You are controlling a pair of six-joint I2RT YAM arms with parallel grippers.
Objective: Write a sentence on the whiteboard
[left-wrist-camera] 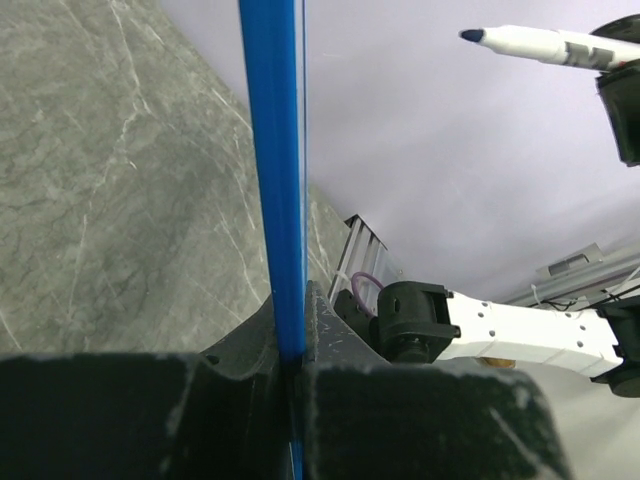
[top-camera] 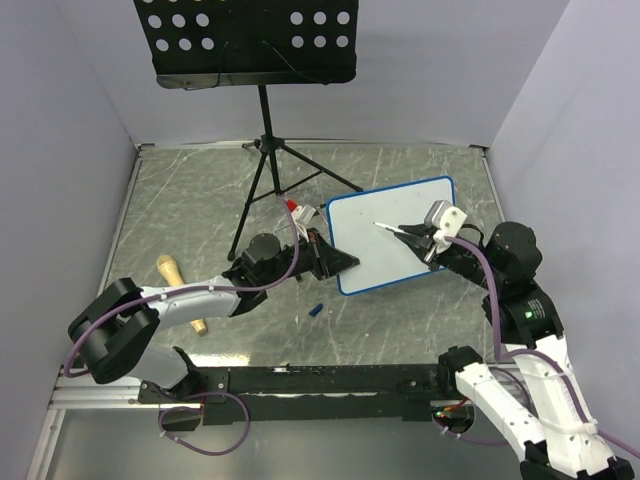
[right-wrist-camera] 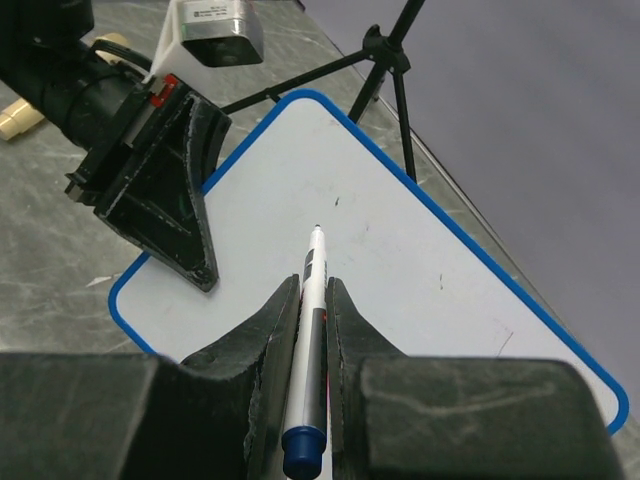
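Note:
The whiteboard (top-camera: 385, 262), white with a blue frame, lies tilted right of centre. I see only a few tiny dark specks on it; no written sentence shows. My left gripper (top-camera: 335, 260) is shut on its left edge; the left wrist view shows the blue frame (left-wrist-camera: 272, 180) clamped between the jaws (left-wrist-camera: 293, 340). My right gripper (top-camera: 418, 236) is shut on a white marker (top-camera: 390, 228) with a blue tip, held over the board's middle. In the right wrist view the marker (right-wrist-camera: 314, 280) points at the board (right-wrist-camera: 420, 260), tip well clear of its surface.
A black perforated music-stand tray (top-camera: 245, 40) on a black tripod (top-camera: 268, 160) stands at the back. A wooden piece (top-camera: 170, 268) lies at the left by my left arm. A small blue cap (top-camera: 314, 311) lies in front of the board. Grey walls close three sides.

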